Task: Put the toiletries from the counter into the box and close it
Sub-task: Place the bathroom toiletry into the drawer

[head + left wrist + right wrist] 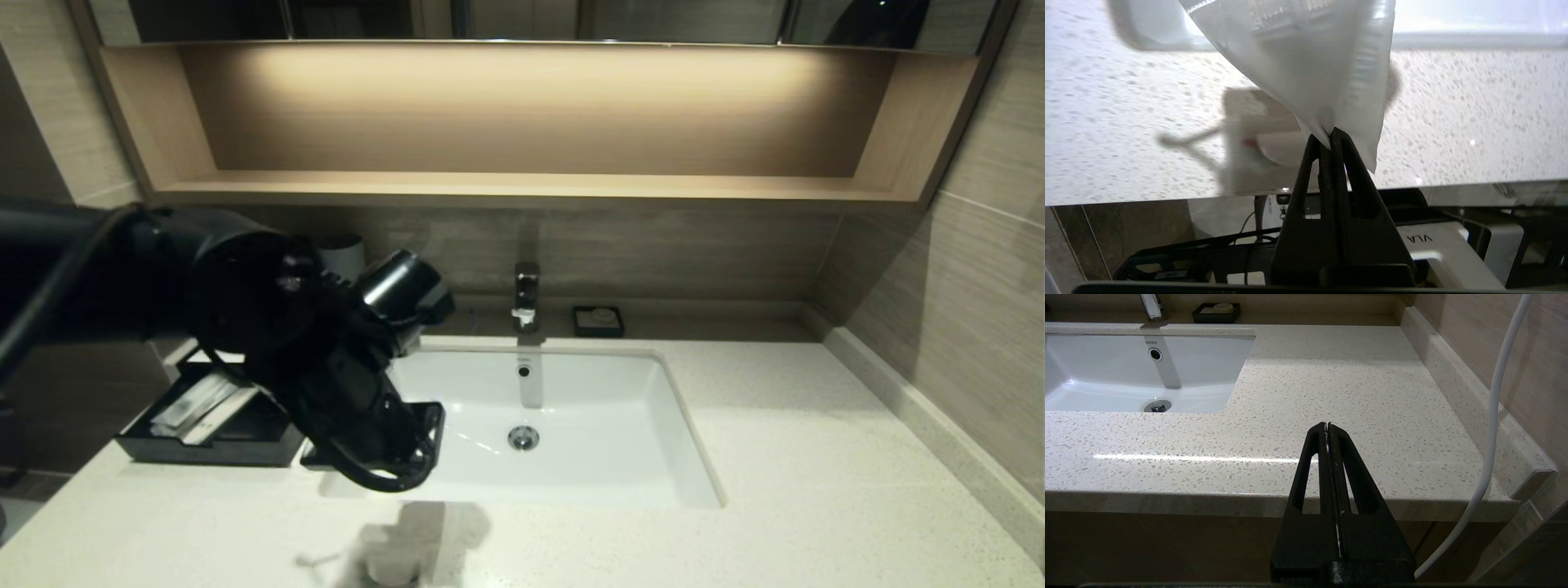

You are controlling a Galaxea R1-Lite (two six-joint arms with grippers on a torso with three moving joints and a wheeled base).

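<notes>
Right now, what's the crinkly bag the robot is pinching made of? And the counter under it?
The packet looks like thin clear plastic film: glossy, see-through, creased where the left gripper pinches it. The counter looks like polished speckled stone, possibly man-made.

The left arm (269, 327) hides most of the box (204, 433); the held packet (1310, 69) is cut off and blurred.

Packet (1310, 61): clear plastic, hanging pinched above counter (816, 457) front edge | Box (245, 441): black open tray at counter's left edge, packets (200, 404) inside
</notes>
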